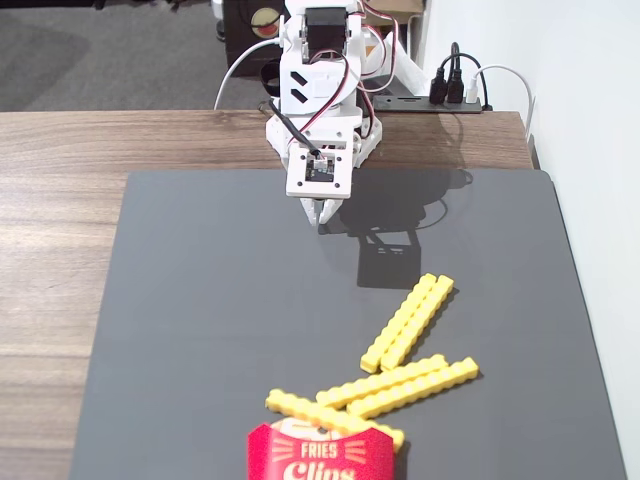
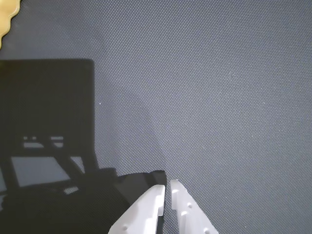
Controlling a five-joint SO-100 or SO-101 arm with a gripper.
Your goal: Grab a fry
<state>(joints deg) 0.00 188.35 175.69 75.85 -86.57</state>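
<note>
Several bright-yellow ridged fries lie on the dark mat (image 1: 200, 300). A pair of fries (image 1: 408, 322) lies diagonally at the right, two more fries (image 1: 400, 385) lie below them, and one fry (image 1: 320, 415) rests against the red "Fries Clips" carton (image 1: 322, 455). My white gripper (image 1: 322, 212) hangs at the mat's far edge, well away from all fries. In the wrist view the gripper (image 2: 168, 185) is shut and empty over bare mat; a fry tip (image 2: 7, 14) shows in the top left corner.
The mat lies on a wooden table (image 1: 60, 200). A power strip with cables (image 1: 455, 90) sits behind the arm at the table's far edge. A white wall (image 1: 590, 150) runs along the right.
</note>
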